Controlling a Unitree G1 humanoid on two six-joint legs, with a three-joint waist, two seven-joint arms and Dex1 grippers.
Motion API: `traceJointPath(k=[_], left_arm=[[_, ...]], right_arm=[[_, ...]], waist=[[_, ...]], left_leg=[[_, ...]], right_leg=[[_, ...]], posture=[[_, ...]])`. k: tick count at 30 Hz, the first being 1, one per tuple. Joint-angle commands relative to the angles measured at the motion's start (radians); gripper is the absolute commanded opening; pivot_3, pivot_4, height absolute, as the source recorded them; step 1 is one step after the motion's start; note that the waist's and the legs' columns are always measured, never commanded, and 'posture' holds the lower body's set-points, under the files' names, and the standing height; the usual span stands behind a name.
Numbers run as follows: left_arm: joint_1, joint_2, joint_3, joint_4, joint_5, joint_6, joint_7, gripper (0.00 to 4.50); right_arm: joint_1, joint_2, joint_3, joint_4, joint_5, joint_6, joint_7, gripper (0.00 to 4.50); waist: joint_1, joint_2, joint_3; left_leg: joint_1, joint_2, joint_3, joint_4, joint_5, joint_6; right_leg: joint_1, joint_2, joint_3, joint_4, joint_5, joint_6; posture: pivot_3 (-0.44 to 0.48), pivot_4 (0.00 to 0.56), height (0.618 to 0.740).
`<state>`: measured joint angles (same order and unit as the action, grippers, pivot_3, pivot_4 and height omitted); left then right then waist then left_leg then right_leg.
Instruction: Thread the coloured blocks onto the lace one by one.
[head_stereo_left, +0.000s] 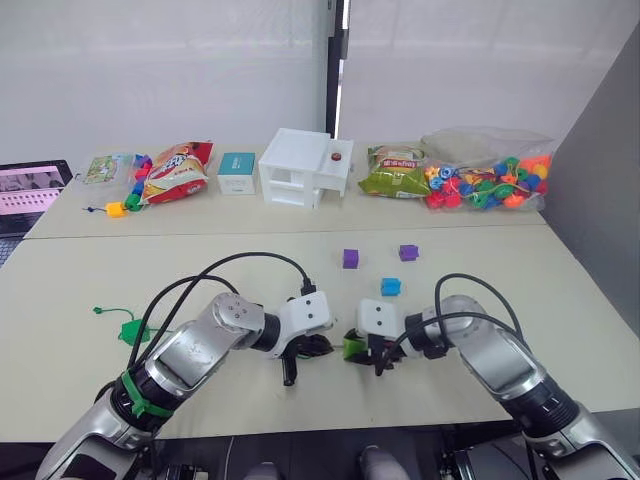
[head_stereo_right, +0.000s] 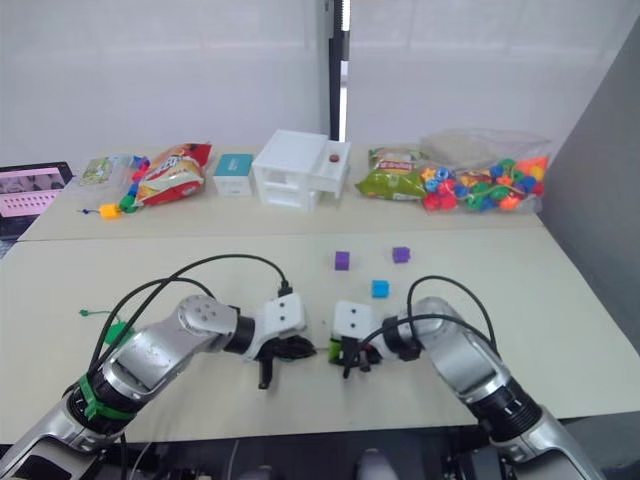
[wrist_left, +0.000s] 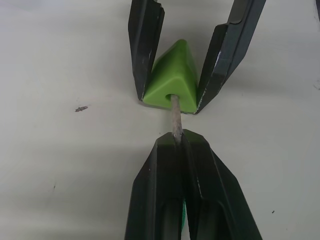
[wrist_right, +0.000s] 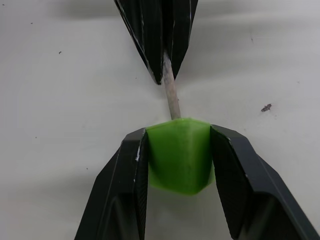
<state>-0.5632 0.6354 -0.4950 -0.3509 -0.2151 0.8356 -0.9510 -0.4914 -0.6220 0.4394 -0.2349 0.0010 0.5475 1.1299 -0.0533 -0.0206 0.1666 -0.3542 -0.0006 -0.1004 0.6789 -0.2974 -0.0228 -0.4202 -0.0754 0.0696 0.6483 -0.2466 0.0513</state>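
You had two pale tables (head_stereo_left: 90, 270) pushed together, a seam between near and far. Behind them hung white curtains (head_stereo_left: 160, 70), split by a dark post (head_stereo_left: 334, 70). A grey wall (head_stereo_left: 600, 170) stood right.

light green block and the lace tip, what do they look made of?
Light green block: looks like moulded plastic, smooth with a soft sheen, rounded edges and a clean round hole.
Lace tip: stiff, pale, matte and slightly rough; it holds straight between the left gripper and the block. Plastic or wrapped cord, unclear.
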Motion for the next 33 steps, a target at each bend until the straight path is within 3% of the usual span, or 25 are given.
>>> traceJointPath(k=[1, 13, 20, 21, 26, 33], left_arm=[[-0.034, -0.017, -0.008, -0.007, 0.004, -0.012, -0.011, 0.00], [-0.043, -0.130, -0.051, 0.150, 0.041, -0.102, -0.016, 0.00], [0.012, -0.167, 0.018, 0.192, 0.022, -0.198, -0.009, 0.00], [0.021, -0.162, 0.040, 0.184, 0.004, -0.204, -0.022, 0.67], [0.053, -0.100, 0.089, 0.143, 0.001, -0.259, -0.070, 2.17], [0.105, -0.014, 0.156, 0.122, -0.036, -0.270, -0.126, 2.17]], right_arm=[[0.011, 0.008, 0.039, -0.026, -0.005, 0.029, -0.006, 1.33], [0.026, 0.023, 0.040, -0.097, 0.006, 0.127, -0.055, 1.33], [0.055, 0.026, 0.035, -0.135, 0.012, 0.173, -0.099, 1.33], [0.057, 0.021, 0.035, -0.139, 0.013, 0.175, -0.100, 1.33], [0.059, 0.006, 0.039, -0.150, 0.017, 0.190, -0.100, 1.33], [0.051, -0.001, 0.045, -0.147, 0.015, 0.191, -0.102, 1.33]], waist=[[0.002, 0.000, 0.000], [0.011, 0.000, -0.001], [0.016, -0.001, -0.004], [0.016, -0.001, -0.004], [0.010, -0.001, -0.004], [0.007, -0.001, -0.004]], left_leg=[[0.000, 0.000, 0.000, 0.000, 0.000, 0.000], [0.000, -0.001, 0.000, 0.000, 0.000, 0.000], [0.002, -0.001, 0.000, 0.002, 0.000, 0.000], [0.002, -0.001, 0.000, 0.002, 0.000, 0.000], [0.001, -0.001, -0.001, 0.001, 0.000, 0.000], [0.000, -0.001, -0.001, 0.000, 0.000, 0.000]], right_leg=[[0.000, 0.000, 0.000, 0.000, 0.000, 0.000], [0.001, -0.001, 0.000, 0.000, 0.000, 0.000], [0.004, -0.001, 0.000, -0.001, 0.000, 0.000], [0.004, -0.001, 0.000, -0.001, 0.000, 0.000], [0.001, -0.001, 0.000, 0.000, 0.000, 0.000], [0.001, -0.001, 0.000, 0.000, 0.000, 0.000]], posture=[[0.000, 0.150, 0.740], [0.000, 0.150, 0.740], [0.000, 0.150, 0.740], [0.000, 0.150, 0.740], [0.000, 0.150, 0.740], [0.000, 0.150, 0.740]])
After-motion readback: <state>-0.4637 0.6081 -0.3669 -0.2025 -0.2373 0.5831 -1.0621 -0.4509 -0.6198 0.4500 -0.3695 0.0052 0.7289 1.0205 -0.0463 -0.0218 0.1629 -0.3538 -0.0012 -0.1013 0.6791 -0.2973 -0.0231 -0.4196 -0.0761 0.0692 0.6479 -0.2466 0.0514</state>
